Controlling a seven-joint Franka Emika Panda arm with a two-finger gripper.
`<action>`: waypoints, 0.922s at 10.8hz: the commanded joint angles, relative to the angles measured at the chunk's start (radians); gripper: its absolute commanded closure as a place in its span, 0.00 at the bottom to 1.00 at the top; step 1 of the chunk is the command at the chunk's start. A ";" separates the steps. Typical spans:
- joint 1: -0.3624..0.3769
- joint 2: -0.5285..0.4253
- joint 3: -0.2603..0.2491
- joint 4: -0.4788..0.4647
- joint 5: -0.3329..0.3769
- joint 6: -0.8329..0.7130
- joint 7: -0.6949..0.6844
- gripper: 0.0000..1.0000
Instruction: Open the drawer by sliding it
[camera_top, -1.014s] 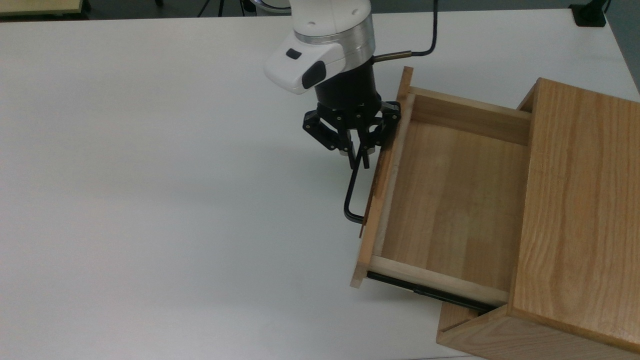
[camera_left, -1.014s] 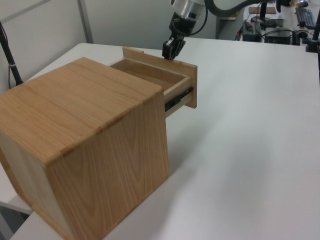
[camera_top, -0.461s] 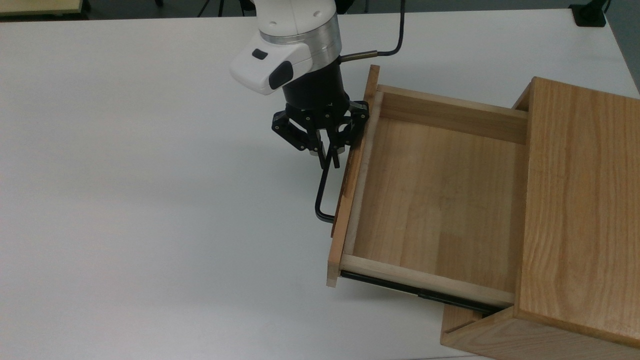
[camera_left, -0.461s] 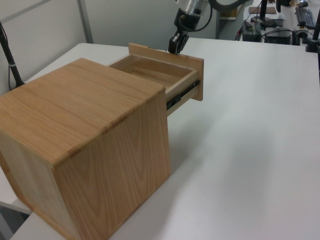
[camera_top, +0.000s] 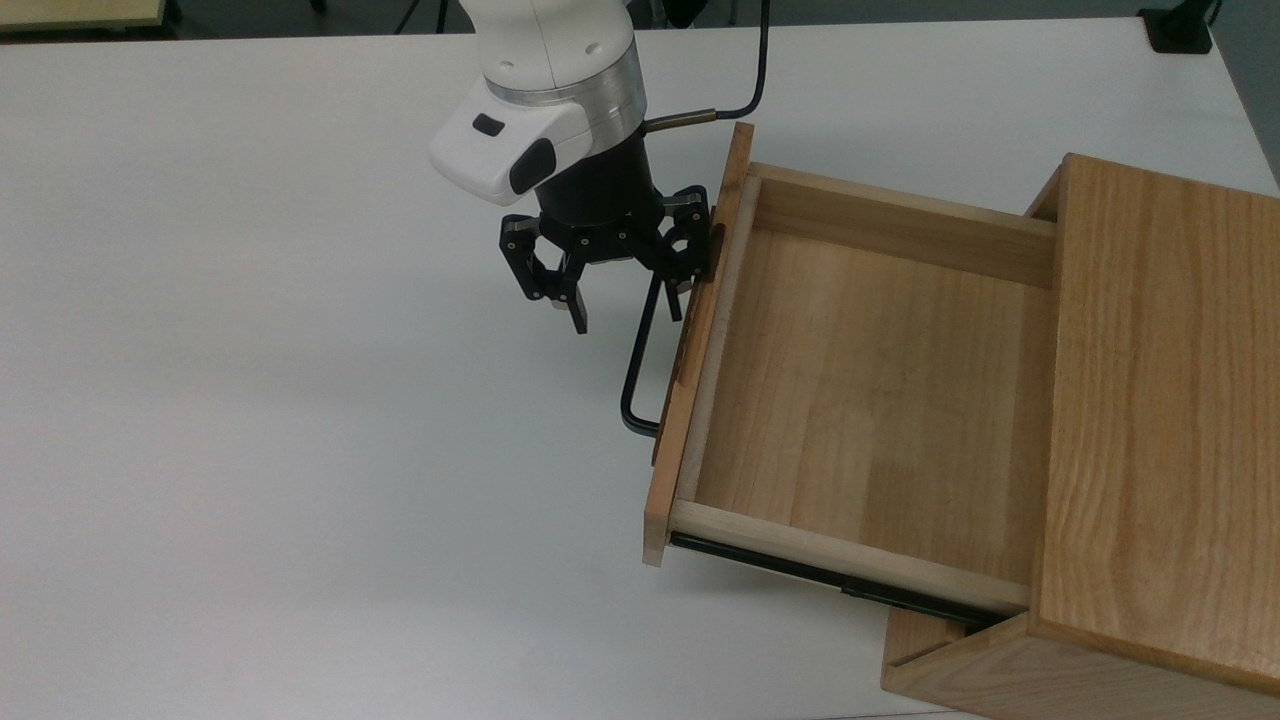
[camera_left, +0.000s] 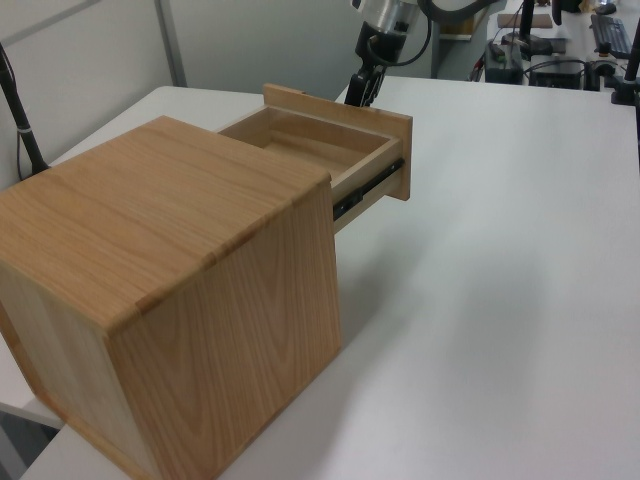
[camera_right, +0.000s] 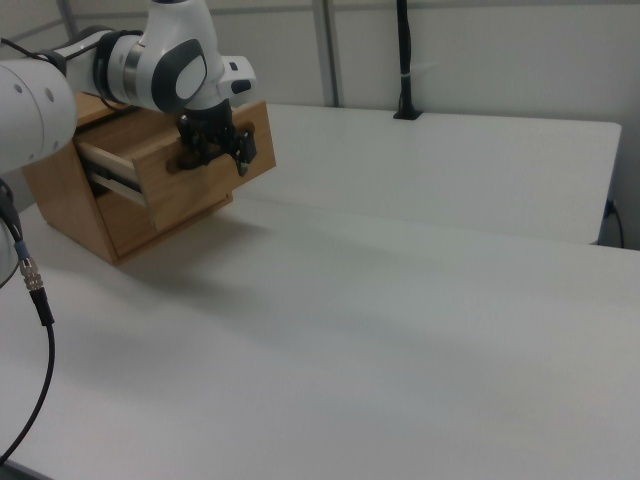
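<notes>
I see the gripper (camera_top: 627, 295) with its fingers spread wide, straddling the black handle (camera_top: 640, 350) without clamping it. The drawer (camera_top: 850, 390) stands pulled far out of the cabinet (camera_top: 1160, 430), its tray bare. Half a second ago the fingers pinched that handle; the drawer has slid slightly further.

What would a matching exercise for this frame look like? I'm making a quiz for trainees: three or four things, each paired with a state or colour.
Things:
1. drawer
2. handle
3. gripper
4. table

States or colours:
A. white
B. open, fingers either side of the bar
C. pulled far out, tray empty
D. thin black bar

Pairs: 1-C, 2-D, 3-B, 4-A
</notes>
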 joint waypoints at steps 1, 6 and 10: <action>-0.022 -0.081 -0.006 -0.028 0.018 -0.095 0.068 0.00; -0.113 -0.223 -0.035 -0.029 0.003 -0.311 0.113 0.00; -0.095 -0.306 -0.178 -0.029 -0.008 -0.414 0.108 0.00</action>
